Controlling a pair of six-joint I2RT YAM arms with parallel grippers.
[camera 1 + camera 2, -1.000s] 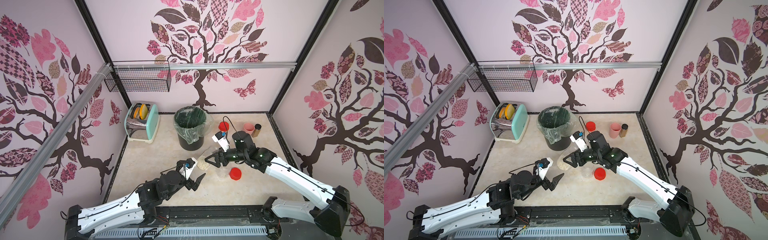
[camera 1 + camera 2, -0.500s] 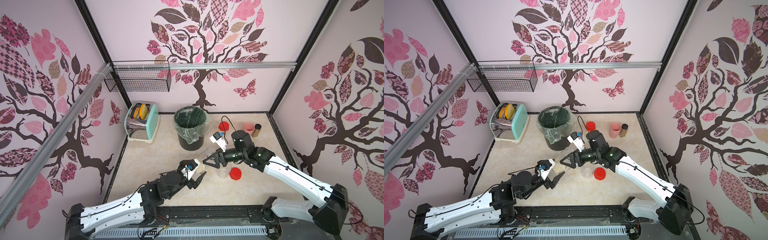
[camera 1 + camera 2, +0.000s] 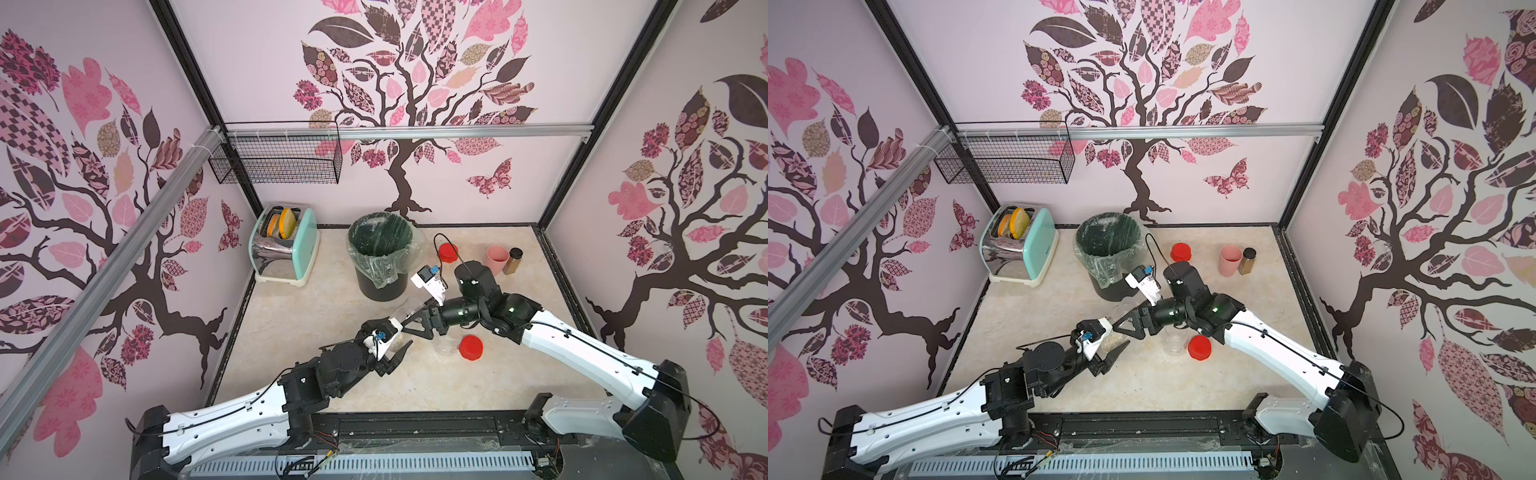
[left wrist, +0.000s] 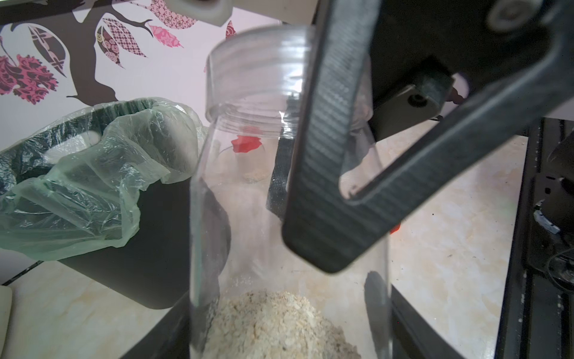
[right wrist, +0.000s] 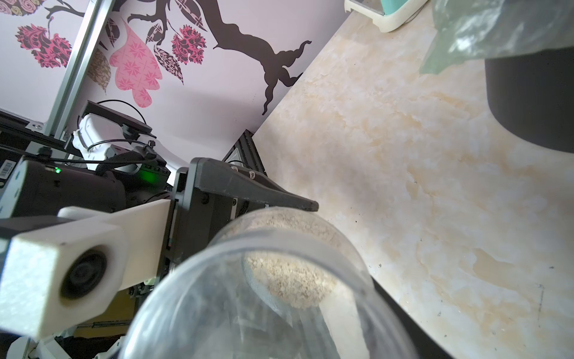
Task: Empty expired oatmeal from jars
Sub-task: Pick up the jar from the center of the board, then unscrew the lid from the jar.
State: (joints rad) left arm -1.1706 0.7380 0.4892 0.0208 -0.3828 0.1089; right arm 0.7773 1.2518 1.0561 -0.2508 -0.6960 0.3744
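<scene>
Since the earlier pictures, the left gripper (image 3: 395, 344) has been brought up to the open jar (image 4: 248, 192). Its jaws have been narrowed from wide until they seem to lie against both sides of the jar's base. The right gripper (image 3: 409, 320) is closed on the upper part of the same jar, near the open mouth (image 4: 257, 71). The jar is thus held tilted in the air between the two arms, near the bin (image 3: 382, 291).

The step in hand is judged to be the emptying of the jar. For this, the base should be held firmly by the left jaws but not crushed. The mouth should be kept above the base until it is over the bin.

A low heap of oatmeal (image 4: 273, 323) is seen at the base end of the held jar. An open jar (image 3: 445, 347), seemingly empty, stands on the table (image 3: 291, 324) just beside a red lid (image 3: 471, 347). A red-lidded jar (image 3: 448, 252) stands further back; its content cannot be told. The bin is lined with a green bag (image 4: 93, 174).
</scene>
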